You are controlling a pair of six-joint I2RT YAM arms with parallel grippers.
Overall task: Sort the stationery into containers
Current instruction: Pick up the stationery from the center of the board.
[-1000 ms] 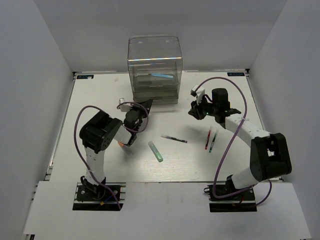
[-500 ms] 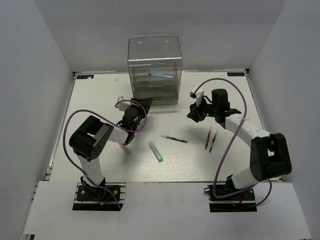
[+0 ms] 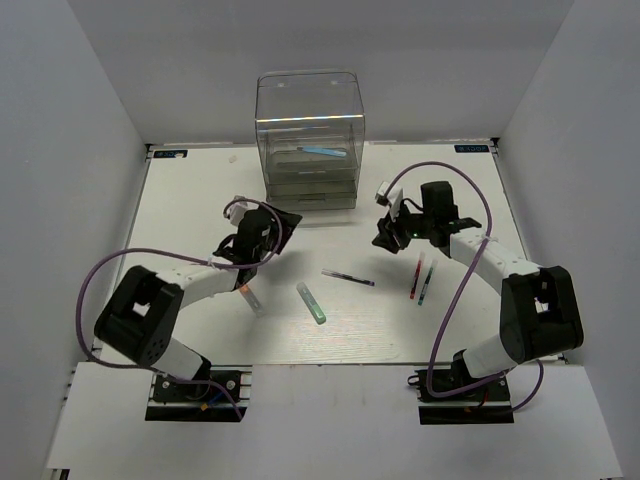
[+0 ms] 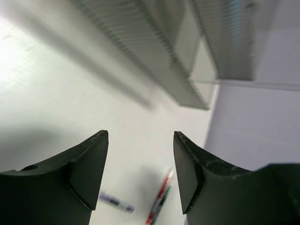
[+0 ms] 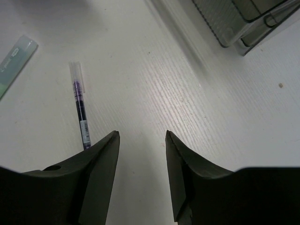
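The clear drawer unit [image 3: 310, 140] stands at the back of the table, with a light blue pen [image 3: 325, 152] inside it. My left gripper [image 3: 285, 224] hovers open and empty just in front of the unit's left corner. My right gripper [image 3: 384, 238] is open and empty to the right of the unit, above bare table. A thin dark pen [image 3: 348, 277] and a green-tipped marker [image 3: 311, 302] lie mid-table. Red [image 3: 415, 278] and teal [image 3: 424, 283] pens lie side by side on the right. An orange-capped pen [image 3: 245, 291] lies under my left forearm.
The left wrist view shows the drawer fronts [image 4: 187, 51] overhead, and the red and teal pens [image 4: 159, 199] far off between the fingers [image 4: 89, 164]. The right wrist view shows the dark pen [image 5: 80, 110] left of my fingers and the unit's corner [image 5: 243, 21]. White walls enclose the table.
The left gripper has opened from shut, and the left arm's elbow has swung down and left. The right gripper has opened wider and shifted slightly toward the front.
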